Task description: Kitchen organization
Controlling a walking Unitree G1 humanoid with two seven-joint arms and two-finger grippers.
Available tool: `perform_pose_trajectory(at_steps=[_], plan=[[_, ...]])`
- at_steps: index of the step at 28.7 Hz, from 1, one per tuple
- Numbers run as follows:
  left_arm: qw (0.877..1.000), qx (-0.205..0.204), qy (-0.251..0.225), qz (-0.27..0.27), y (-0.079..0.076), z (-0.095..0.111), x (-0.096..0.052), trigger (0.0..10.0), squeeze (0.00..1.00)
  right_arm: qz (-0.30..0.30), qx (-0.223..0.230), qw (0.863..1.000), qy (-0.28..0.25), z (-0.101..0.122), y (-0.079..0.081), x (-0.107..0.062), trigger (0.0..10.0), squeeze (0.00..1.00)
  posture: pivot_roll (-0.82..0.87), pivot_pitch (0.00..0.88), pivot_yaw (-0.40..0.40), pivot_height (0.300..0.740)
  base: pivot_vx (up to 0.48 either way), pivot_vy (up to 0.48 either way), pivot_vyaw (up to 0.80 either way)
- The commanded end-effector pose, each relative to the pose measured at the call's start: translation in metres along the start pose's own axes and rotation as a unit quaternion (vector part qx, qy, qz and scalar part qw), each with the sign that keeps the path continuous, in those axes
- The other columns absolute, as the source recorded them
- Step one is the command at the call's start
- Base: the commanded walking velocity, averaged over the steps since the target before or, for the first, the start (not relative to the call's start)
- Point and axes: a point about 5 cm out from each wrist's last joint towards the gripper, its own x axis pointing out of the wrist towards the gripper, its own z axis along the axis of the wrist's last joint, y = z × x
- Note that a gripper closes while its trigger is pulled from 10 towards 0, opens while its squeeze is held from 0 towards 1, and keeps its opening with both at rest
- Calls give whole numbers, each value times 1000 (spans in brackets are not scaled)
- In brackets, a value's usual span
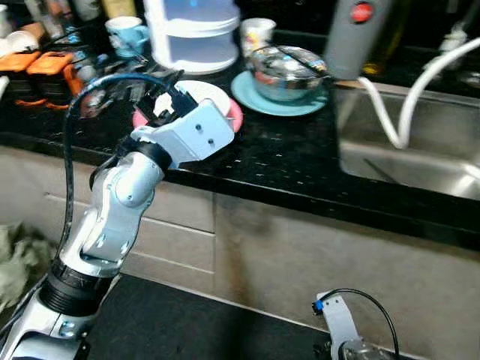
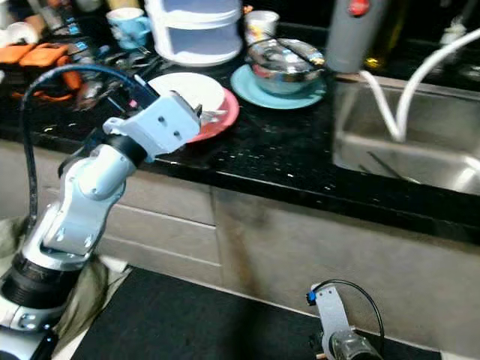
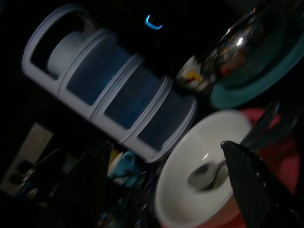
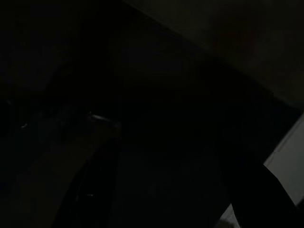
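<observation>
The left gripper [image 3: 166, 190] hovers over the white bowl [image 3: 199, 166], fingers [image 3: 251, 180] spread wide and holding nothing. Behind the bowl stands a white tiered container [image 1: 196, 34]; beside it to the right sits a steel bowl [image 1: 286, 71] on a teal plate [image 1: 259, 96]. A pink plate [image 2: 217, 120] lies under the white bowl, and a spoon [image 3: 206, 175] rests inside it. The right arm [image 1: 345, 330] is moving; its fingers can't be made out.

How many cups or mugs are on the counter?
2 that show: a blue mug behind the left tool and a patterned cup beside the steel bowl. Others may be hidden.
</observation>
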Motion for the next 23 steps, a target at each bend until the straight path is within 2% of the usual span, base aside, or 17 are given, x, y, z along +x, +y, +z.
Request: perform_pose_trajectory(at_steps=[1,9,13,14,16,17,19,20,22,23], plan=[[1000,16,3,-6,-2,-4,-2,10000,0,1,5,1000,15,-9,2,0,10000,0,99,130,-9,740,0,0,788],[999,26,-23,0,-2,4,0,10000,0,1,-6,1000,13,-9,3,0,10000,0,96,133,-4,740,0,0,795],[999,14,-44,-1,-3,9,1,10000,0,-7,-14,1000,11,-8,2,0,10000,0,94,133,-3,740,0,0,653],[998,-23,-55,-5,-6,11,2,10000,0,-17,-7,1000,7,-8,1,0,10000,0,94,133,-4,740,0,0,0],[998,-38,-58,-6,-7,12,3,10000,0,-20,-7,1000,5,-8,1,0,10000,0,94,133,-4,740,0,0,0],[996,-63,-60,-6,-7,12,3,10000,0,-23,-13,1000,7,-7,0,0,10000,0,92,134,-5,740,0,0,0],[988,-139,-60,-10,-10,10,6,10000,0,-23,-7,1000,9,-8,0,0,10000,0,89,137,-6,740,0,0,0],[988,-139,-60,-10,-10,10,6,10000,0,-23,-7,1000,9,-8,0,0,10000,0,89,137,-6,740,0,0,0],[982,-179,-64,-18,-12,8,8,10000,0,-17,-1,1000,12,-8,1,0,10000,0,80,136,-3,740,0,0,-800],[982,-179,-64,-18,-12,8,8,10000,0,-17,-1,1000,12,-8,1,0,10000,0,80,136,-3,740,0,0,-800]])
